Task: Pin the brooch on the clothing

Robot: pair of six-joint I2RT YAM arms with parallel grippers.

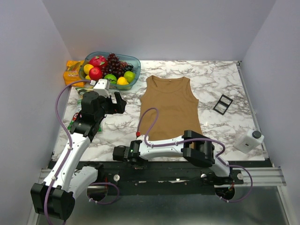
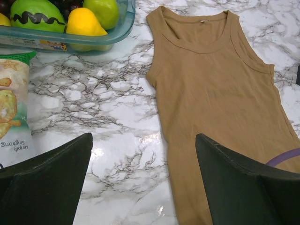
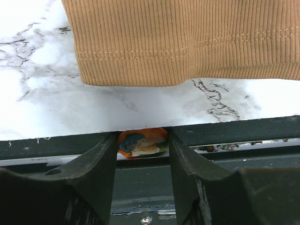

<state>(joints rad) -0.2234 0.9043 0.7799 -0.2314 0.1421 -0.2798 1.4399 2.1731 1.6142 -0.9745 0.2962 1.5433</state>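
The tan-brown tank top (image 1: 169, 108) lies flat mid-table, neck toward the back; it also shows in the left wrist view (image 2: 215, 93), and its hem shows in the right wrist view (image 3: 187, 42). My right gripper (image 3: 143, 137) sits at the table's near edge, just below the hem, part open around the brooch (image 3: 143, 143), a small round orange-rimmed piece with blue and pale bits. In the top view the right gripper (image 1: 123, 153) hides the brooch. My left gripper (image 2: 143, 140) is open and empty, hovering above the marble beside the top's left edge (image 1: 119, 102).
A bowl of fruit (image 1: 137, 62) stands at the back left, an orange packet (image 1: 72, 72) beside it. A chips bag (image 2: 11, 108) lies under the left arm. A black square frame (image 1: 223, 103) and a white bottle (image 1: 249, 139) are on the right. The right arm's purple cable (image 1: 145, 119) loops over the top.
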